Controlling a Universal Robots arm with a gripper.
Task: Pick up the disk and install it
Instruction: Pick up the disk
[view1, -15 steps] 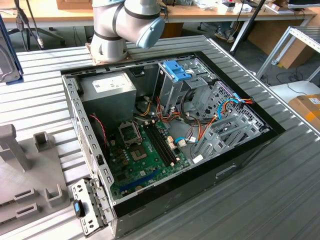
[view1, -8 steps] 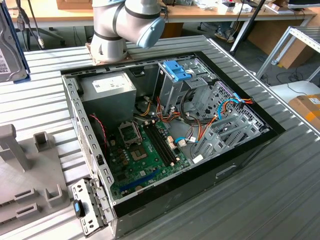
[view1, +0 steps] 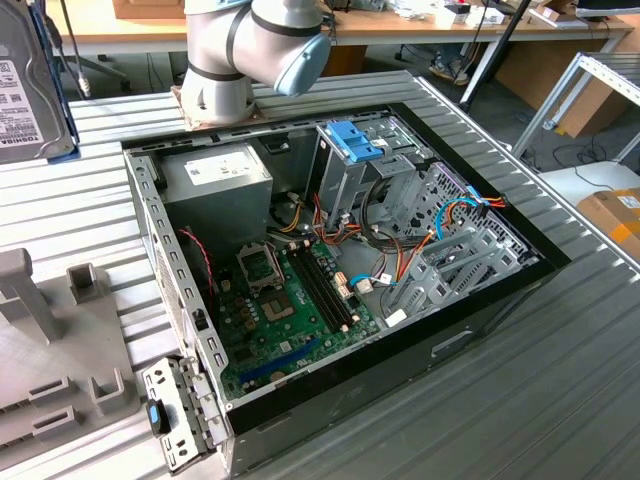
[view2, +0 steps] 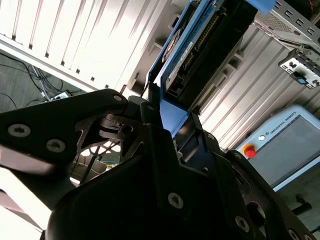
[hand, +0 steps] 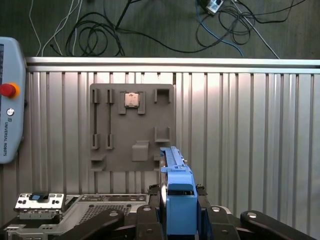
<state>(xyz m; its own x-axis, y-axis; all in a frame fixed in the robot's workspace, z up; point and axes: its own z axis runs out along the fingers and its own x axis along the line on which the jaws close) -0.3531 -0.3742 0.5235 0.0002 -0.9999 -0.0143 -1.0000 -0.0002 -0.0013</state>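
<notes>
The claw (hand: 180, 222) is closed on the disk (hand: 179, 197), gripping its blue-railed sides. It hangs on edge, clear above the ribbed counter (hand: 250, 140), near the grey fixture tray (hand: 132, 127). An open computer case (view1: 330, 270) lies alongside.

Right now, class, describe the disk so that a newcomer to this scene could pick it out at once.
Find the open computer case on the ribbed metal table. The disk hangs upright at the exterior view's far left, gripped by the claw. Unlike the blue clip on the silver cage, it is a flat slab framed by blue rails.
</notes>
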